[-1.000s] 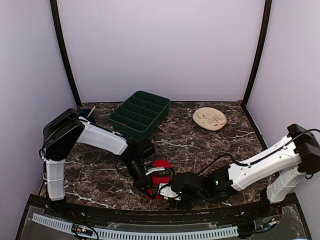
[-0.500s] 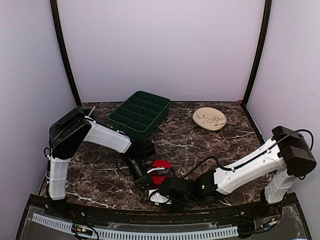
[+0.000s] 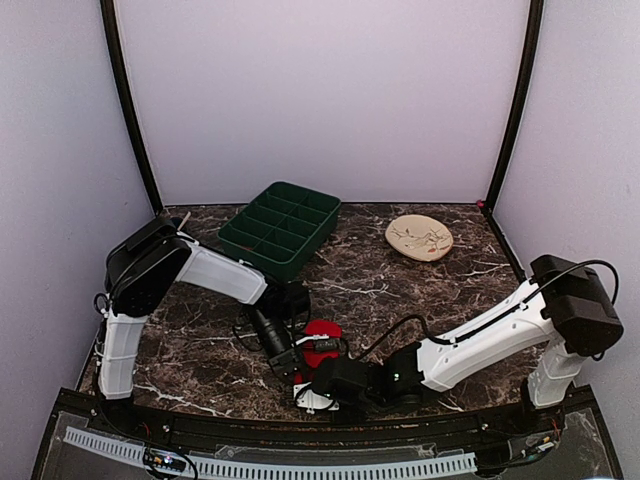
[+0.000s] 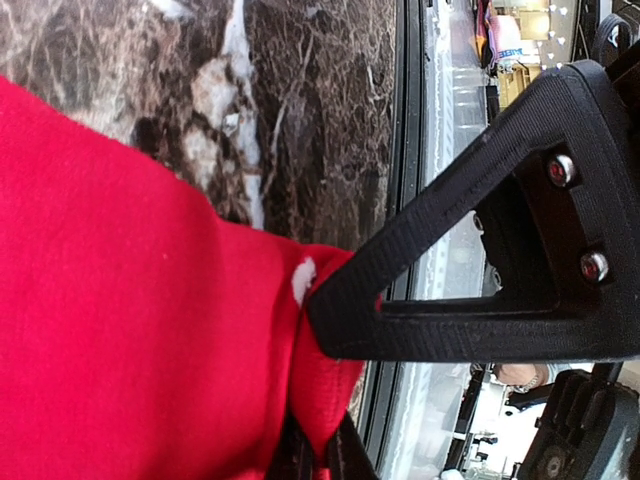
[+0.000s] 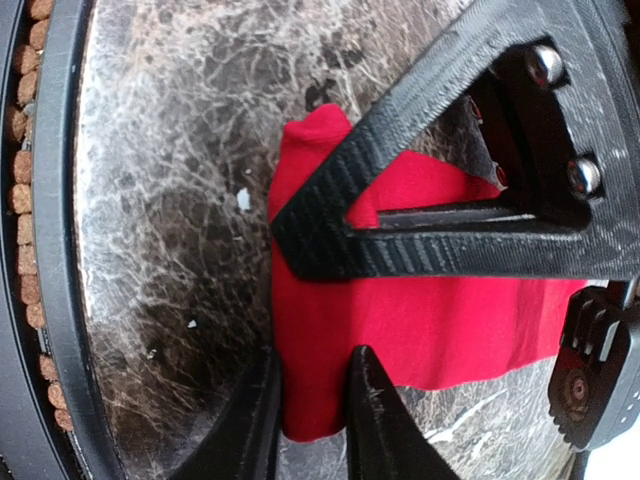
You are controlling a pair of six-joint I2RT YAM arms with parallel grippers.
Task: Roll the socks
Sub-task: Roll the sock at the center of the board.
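Note:
The red socks (image 3: 322, 334) lie bunched on the marble near the table's front edge, between my two grippers. My left gripper (image 3: 292, 360) comes at them from the left and is shut on a fold of the red fabric (image 4: 130, 300), pinched at its fingertips (image 4: 318, 445); a small white mark shows beside the fold. My right gripper (image 3: 312, 388) lies low along the front edge. Its jaws (image 5: 313, 362) stand one on each side of the end of the socks (image 5: 420, 330), and red fabric fills the narrow gap between them.
A green compartment tray (image 3: 280, 228) stands at the back, left of centre. A beige plate (image 3: 419, 238) lies at the back right. A dark bowl (image 3: 178, 228) sits behind the left arm's shoulder. The black front rail (image 3: 300, 425) runs close below both grippers.
My right arm has slid left along the front edge and its jaws have narrowed onto the end of the socks. The left gripper keeps its hold, barely shifted.

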